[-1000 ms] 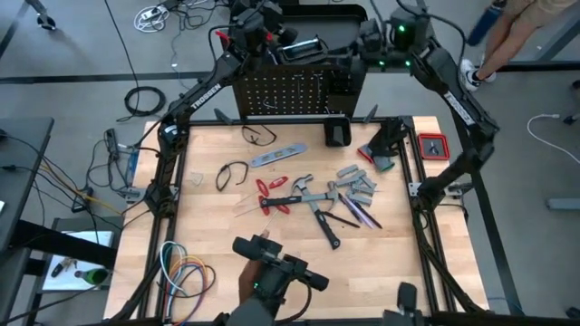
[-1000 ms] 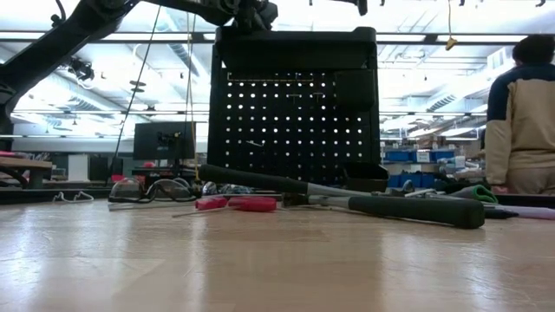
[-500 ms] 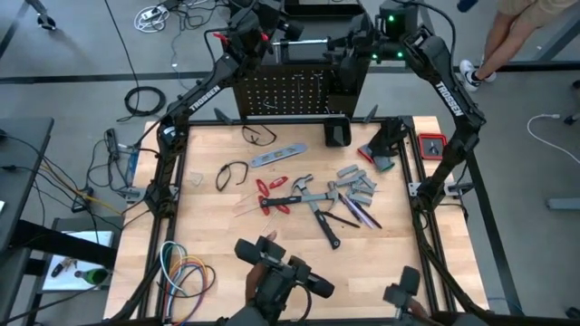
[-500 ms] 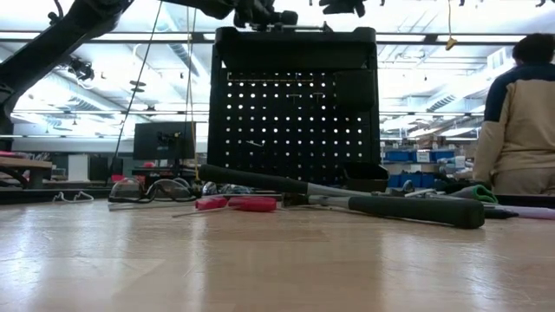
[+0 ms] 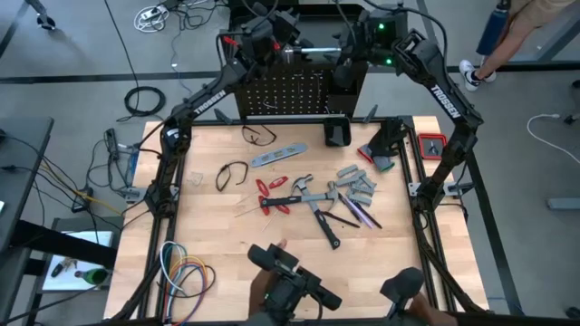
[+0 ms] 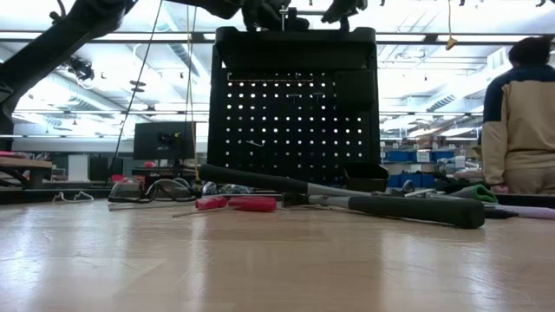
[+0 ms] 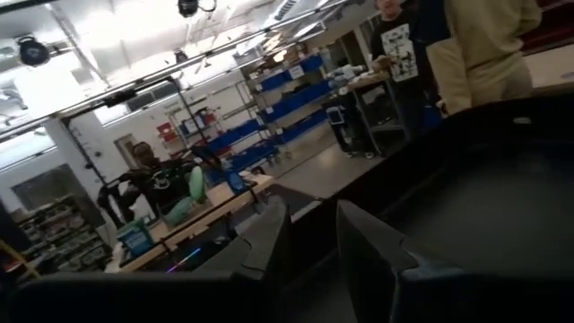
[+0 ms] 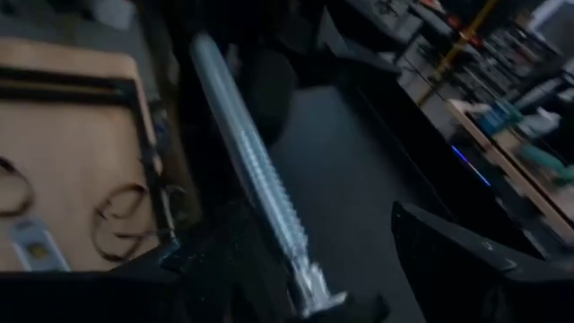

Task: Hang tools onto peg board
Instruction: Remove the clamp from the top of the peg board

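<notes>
Judging from how things lie, most of the work remains: the light wooden tabletop [image 5: 217, 226] holds nearly every tool loose. Nearest in the spread are the dark-handled steel hammers [image 5: 319, 210], with thin dark screwdrivers [image 5: 358, 215] just to their right and red-handled drivers [image 5: 272, 194] to their left; a little farther lie the grey metal wrenches [image 5: 355, 183] and the flat silver level [image 5: 278, 156], and a black clamp-like block [image 5: 337, 132] stands at the far edge. Beyond it rises the large black perforated metal peg board [image 5: 288, 93], its hole rows looking almost bare in the low view. Above its top edge both arms meet over a long silver threaded rod [image 8: 251, 175]. The left gripper [image 5: 288, 41] pinches one end of it, while the right gripper [image 5: 346, 56] has its fingers spread wide on either side of the rod, not clamping it. This piece is not yet hung.
</notes>
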Action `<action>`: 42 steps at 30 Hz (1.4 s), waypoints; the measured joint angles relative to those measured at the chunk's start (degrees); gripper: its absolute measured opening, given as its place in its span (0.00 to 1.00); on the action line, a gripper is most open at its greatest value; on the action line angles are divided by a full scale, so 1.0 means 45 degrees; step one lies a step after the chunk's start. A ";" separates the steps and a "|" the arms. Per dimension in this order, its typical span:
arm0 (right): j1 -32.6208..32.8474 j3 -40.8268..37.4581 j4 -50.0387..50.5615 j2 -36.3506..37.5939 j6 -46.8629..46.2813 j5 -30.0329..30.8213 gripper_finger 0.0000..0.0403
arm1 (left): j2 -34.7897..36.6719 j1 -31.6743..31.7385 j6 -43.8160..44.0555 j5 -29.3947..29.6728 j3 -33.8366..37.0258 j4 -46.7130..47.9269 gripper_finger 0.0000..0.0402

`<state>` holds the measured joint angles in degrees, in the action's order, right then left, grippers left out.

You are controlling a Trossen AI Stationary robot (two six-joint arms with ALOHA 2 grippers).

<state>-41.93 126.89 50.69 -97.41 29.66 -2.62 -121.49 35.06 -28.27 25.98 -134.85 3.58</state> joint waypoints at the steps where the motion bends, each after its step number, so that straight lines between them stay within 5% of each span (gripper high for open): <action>1: 0.0000 -0.0091 0.0015 -0.0005 0.0026 0.0242 0.70 | -0.0005 -0.0042 -0.0003 -0.0044 0.0000 -0.0003 0.24; 9: 0.0016 -0.0203 -0.0249 -0.0010 -0.0090 0.0930 0.53 | -0.0015 -0.0067 -0.0004 -0.0524 -0.0005 -0.0546 0.25; 16: 0.0068 -0.0213 -0.0179 -0.0005 -0.0075 0.0764 0.25 | -0.0015 -0.0067 -0.0268 -0.0451 -0.0005 -0.1337 0.25; 19: 0.0065 -0.0222 -0.0459 -0.0024 -0.0216 0.0830 0.24 | 0.0010 -0.0092 -0.0326 0.0305 -0.0016 -0.2049 0.25; 26: 0.0073 -0.0222 -0.1233 0.0117 -0.1922 0.0676 0.24 | 0.0895 0.0356 0.3484 0.0473 -0.0029 -0.0719 0.24; 32: 0.0074 -0.0222 -0.1543 0.0964 -0.2056 0.0126 0.25 | 0.1958 0.0790 0.5610 -0.1806 -0.0029 0.0358 0.23; 39: 0.0379 -0.0183 -0.0977 0.2324 -0.3236 -0.2303 0.26 | 0.3038 0.1326 0.7480 -0.7747 -0.0053 0.0674 0.23; 42: 0.0398 -0.0179 0.0426 0.2706 -0.4198 -0.3671 0.24 | 0.3372 0.1327 0.7673 -0.9349 -0.0049 0.1376 0.23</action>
<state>-40.14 126.08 52.61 -85.23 10.77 -19.13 -106.32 41.03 6.26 -16.09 -135.06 9.78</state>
